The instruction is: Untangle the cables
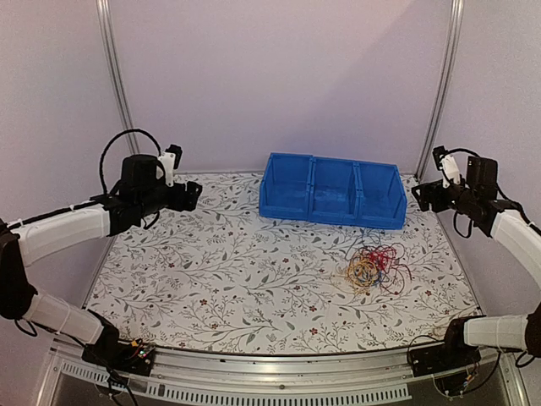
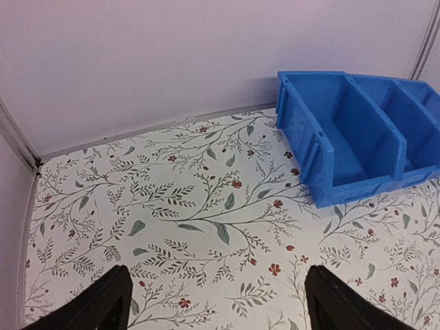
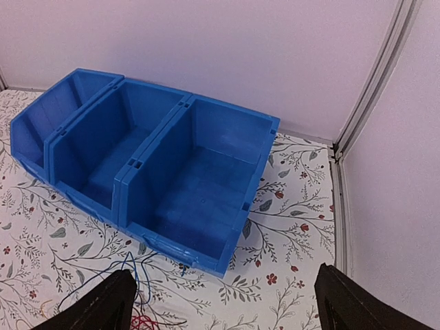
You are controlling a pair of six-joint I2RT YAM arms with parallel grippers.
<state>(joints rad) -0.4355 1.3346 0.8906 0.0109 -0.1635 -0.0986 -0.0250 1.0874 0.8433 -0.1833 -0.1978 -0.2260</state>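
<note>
1. Containers. 1 row of 3 open-topped blue plastic bins (image 1: pixel 331 190) stands at the far centre-right of the floral-patterned surface (image 1: pixel 211 271). The 3 bins are set side by side and touch one another. Bare blue floors are seen in the compartments. No cable lies in any of them.

2. Task item. 1 tangled bundle of thin red, yellow-orange and blue cables (image 1: pixel 374 266) lies on the surface, near the front of the right-hand bin. The strands are looped over each other, and their number cannot be counted.

3. Arms. 2 arms are recorded. The left pincer (image 1: pixel 190 196) is held above the left side of the surface, well apart from the bundle. Its 2 black fingers (image 2: pixel 96 306) are spread wide, with only patterned surface between them. The right pincer (image 1: pixel 420 196) is held at the right edge, beside the right-hand bin. Its 2 fingers (image 3: pixel 350 302) are likewise spread wide, and nothing is gripped.

4. Differences between views. The whole bundle is shown only in the overhead view. In the right wrist view all 3 bins (image 3: pixel 158 165) are seen from the front, with a few blue and red strands (image 3: pixel 141 322) at the bottom edge. Whether these strands touch the bin cannot be told. In the left wrist view the left-hand end of the bins (image 2: pixel 344 137) is shown, and the third compartment is cut by the frame.
</note>
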